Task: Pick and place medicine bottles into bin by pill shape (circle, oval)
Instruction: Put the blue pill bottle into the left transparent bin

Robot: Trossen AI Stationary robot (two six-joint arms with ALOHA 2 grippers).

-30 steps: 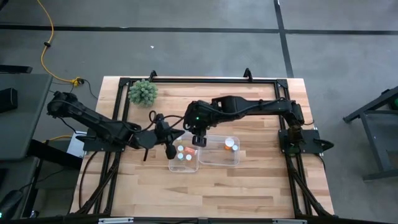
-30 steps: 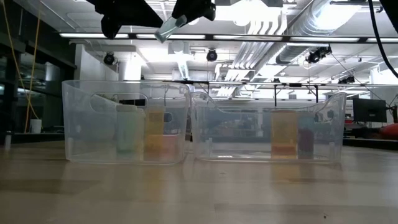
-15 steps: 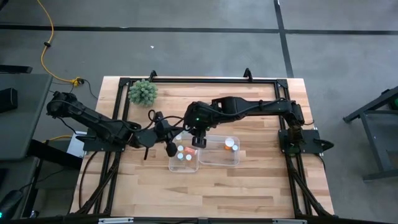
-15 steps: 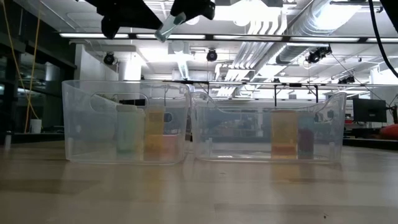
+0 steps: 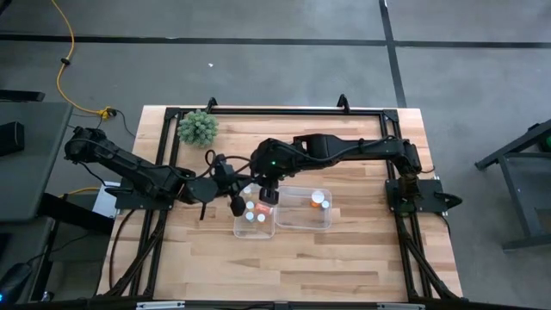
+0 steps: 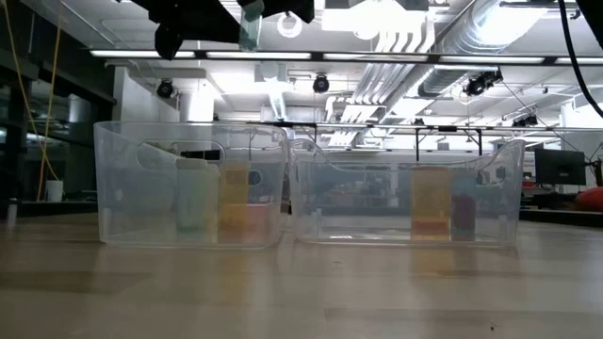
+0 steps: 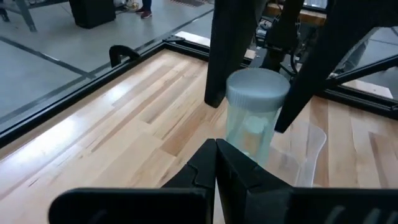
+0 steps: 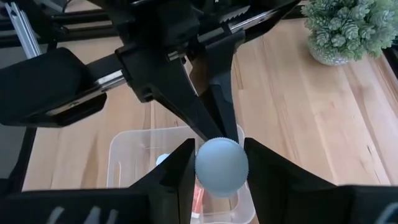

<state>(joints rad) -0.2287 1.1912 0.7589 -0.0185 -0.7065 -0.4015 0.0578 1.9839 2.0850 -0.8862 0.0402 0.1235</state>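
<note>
A medicine bottle (image 7: 252,118) with a round white cap and a clear, pale body hangs in my right gripper (image 5: 267,195) above the far rim of the left clear bin (image 5: 239,229). It also shows from above in the right wrist view (image 8: 221,167) and at the top of the low view (image 6: 250,24). My left gripper (image 5: 238,205) is shut. It points from the table's left at the bottle's lower body and also shows in its own wrist view (image 7: 216,152). Several bottles (image 5: 255,215) stand in the left bin. Two bottles (image 5: 320,201) stand in the right bin (image 5: 303,226). My right gripper pinches the bottle at its cap and upper body (image 7: 231,93) between its two fingers (image 7: 227,56). The fingers come from above and point down, one on each side. The bottle hangs upright, clear of the bin. My left gripper's shut fingertips (image 7: 216,144) reach the bottle's lower body; I cannot tell whether they touch.
A fuzzy green plant ball (image 5: 198,127) stands at the table's far left. The two clear bins stand side by side at mid table. A black frame (image 5: 275,110) runs along the far edge. Bare wood (image 5: 284,267) lies toward the near edge.
My right gripper has gone a little toward the table's left edge with the bottle. The bottle was tilted between the two grippers and now hangs upright, slightly higher in the low view.
</note>
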